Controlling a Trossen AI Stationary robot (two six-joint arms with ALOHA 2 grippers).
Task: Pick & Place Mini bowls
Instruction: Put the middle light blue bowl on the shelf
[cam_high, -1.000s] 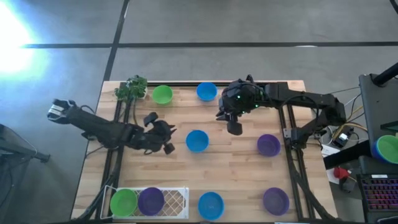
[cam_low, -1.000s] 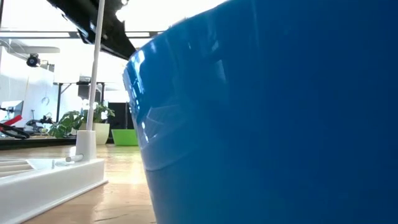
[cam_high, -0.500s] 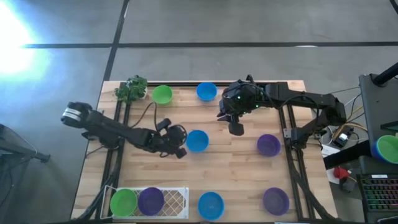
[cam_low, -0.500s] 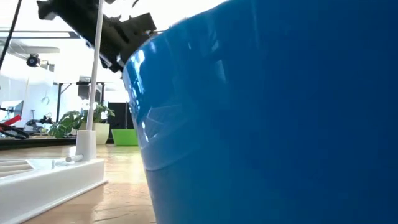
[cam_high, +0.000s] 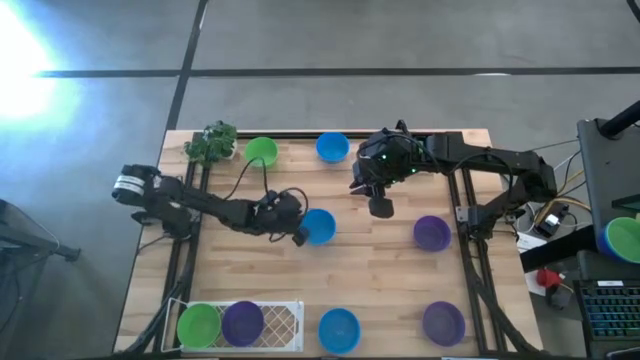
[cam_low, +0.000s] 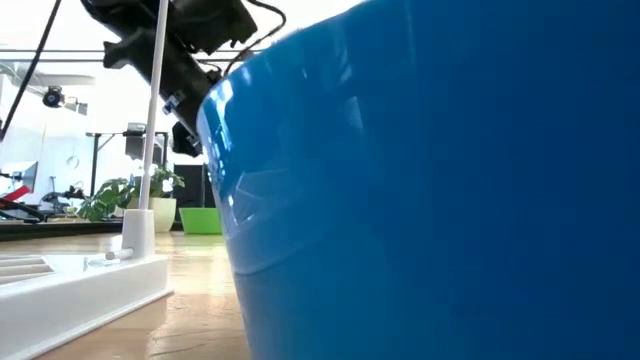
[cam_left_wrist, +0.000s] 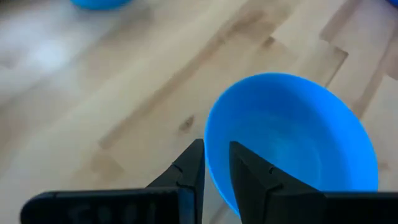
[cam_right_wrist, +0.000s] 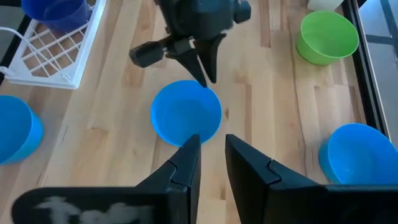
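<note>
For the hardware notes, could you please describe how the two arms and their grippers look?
Both arms are dark, jointed and cabled. The left arm has a pale cuff at its base end. The right arm shows small green lights near its wrist. The left gripper and right gripper have dark, tapering fingers.

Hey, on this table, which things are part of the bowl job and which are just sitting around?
Part of the job:
- blue bowl mid-table, left pincer at its rim
- the other green, blue and purple bowls

Just sitting around:
- toy plant
- white mesh tray, holding two bowls
</note>
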